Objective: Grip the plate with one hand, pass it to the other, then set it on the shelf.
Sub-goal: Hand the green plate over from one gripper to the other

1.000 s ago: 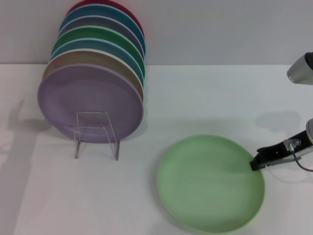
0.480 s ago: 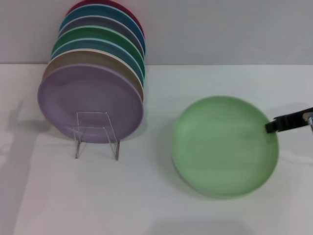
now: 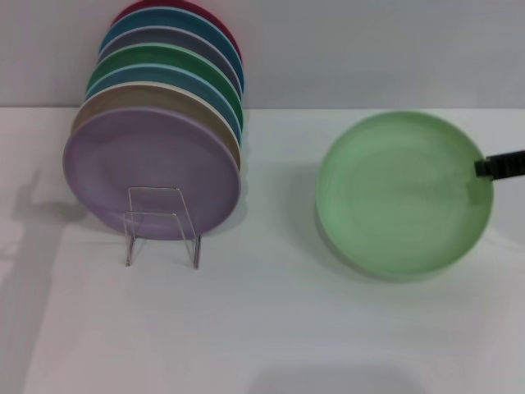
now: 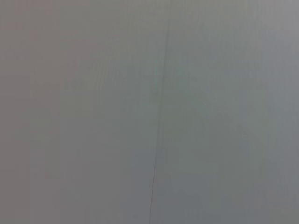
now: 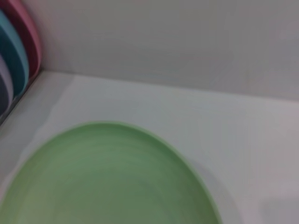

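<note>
Head view: high, facing forward-down over bench (image 3: 262,328). Right wrist view: close above plate (image 5: 107,182), shared by both. Left wrist view: blank grey surface only.

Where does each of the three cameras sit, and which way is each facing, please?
Head view: high, facing forward and down at the table, rack and mint plate; the right pincer grips its rim.
Left wrist view: faces a blank grey surface; no body parts visible.
Right wrist view: looks across the mint plate toward the wall; no fingers visible.
Shared: the plate.

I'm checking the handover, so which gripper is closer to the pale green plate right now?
Right. The right gripper is at the plate's right rim, holding it off the table. The left gripper is not in view.
</note>
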Controlling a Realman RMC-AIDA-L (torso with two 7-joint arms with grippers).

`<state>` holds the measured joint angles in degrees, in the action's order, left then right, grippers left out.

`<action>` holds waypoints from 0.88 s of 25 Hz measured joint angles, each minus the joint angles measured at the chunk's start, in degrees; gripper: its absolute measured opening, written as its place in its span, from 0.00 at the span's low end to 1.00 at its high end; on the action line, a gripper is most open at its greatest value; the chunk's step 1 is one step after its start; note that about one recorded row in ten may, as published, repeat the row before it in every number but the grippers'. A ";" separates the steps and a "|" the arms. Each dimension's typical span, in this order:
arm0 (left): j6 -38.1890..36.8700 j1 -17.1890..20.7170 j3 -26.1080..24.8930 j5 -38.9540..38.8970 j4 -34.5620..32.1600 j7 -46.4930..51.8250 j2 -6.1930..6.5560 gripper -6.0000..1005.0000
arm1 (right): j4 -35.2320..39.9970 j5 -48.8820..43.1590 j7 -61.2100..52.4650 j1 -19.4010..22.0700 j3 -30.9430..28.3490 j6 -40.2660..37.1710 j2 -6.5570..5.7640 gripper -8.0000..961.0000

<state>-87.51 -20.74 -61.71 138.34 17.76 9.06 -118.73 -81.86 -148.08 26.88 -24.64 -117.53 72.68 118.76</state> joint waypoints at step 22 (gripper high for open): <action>-0.02 -0.33 -0.17 -0.16 0.00 0.79 0.10 0.78 | 0.90 -0.09 5.91 3.13 16.08 -32.40 0.24 0.03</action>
<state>-87.53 -21.08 -61.88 138.18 17.75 9.84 -118.63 -80.96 -148.17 32.79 -21.50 -101.44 40.28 119.00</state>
